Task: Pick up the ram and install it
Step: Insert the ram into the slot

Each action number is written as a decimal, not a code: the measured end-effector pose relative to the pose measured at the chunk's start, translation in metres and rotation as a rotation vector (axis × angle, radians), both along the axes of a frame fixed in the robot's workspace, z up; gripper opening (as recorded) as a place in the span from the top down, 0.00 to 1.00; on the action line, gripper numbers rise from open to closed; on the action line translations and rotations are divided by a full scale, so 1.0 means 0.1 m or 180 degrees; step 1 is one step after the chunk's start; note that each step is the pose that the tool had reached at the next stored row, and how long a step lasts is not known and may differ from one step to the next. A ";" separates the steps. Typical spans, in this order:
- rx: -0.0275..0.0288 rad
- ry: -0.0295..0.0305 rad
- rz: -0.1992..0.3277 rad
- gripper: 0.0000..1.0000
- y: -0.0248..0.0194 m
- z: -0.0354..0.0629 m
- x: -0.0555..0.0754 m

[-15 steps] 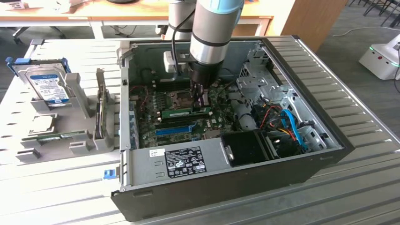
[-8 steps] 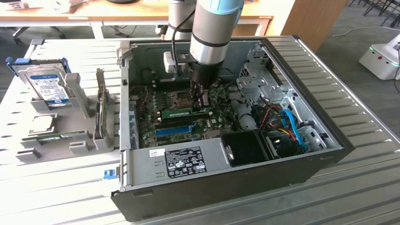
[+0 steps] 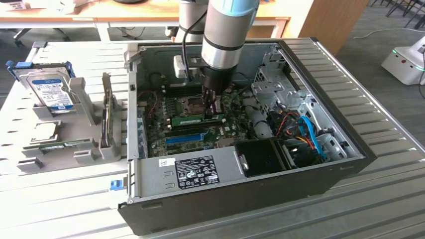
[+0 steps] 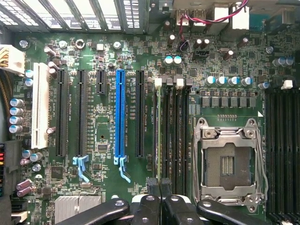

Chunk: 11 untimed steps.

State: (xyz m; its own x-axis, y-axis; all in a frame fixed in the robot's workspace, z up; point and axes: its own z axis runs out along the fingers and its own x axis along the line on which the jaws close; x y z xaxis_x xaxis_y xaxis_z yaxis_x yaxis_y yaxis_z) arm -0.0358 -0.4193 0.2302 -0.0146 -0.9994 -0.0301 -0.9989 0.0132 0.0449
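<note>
Thin green ram stick (image 4: 158, 131) edge-up on studded green motherboard (image 4: 105, 117), square steel socket frame (image 4: 229, 133) beside, black gripper (image 4: 160, 186) closed tight just over it.

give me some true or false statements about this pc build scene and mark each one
1. The computer case lies open with its motherboard showing. True.
2. The hard drive sits inside the case. False: it rests on the grey holder outside the case, at the exterior view's left.
3. The fingers are spread wide. False: they are shut together over the board.
4. The long blue slot holds a card. False: it is empty.
5. The cpu socket has no cooler on it. True.
6. A green ram stick stands in a slot beside the socket. True.
</note>
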 end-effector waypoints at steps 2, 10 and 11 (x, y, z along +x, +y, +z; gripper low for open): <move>-0.0001 0.0000 0.0000 0.88 0.000 0.001 0.00; -0.0001 0.0000 0.0000 0.88 0.000 -0.012 0.00; 0.0000 0.0000 0.0000 0.88 0.000 -0.016 0.00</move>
State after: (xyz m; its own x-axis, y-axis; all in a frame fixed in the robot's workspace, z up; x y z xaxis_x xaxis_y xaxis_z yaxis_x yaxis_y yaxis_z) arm -0.0358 -0.4194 0.2286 -0.0146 -0.9994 -0.0300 -0.9989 0.0132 0.0449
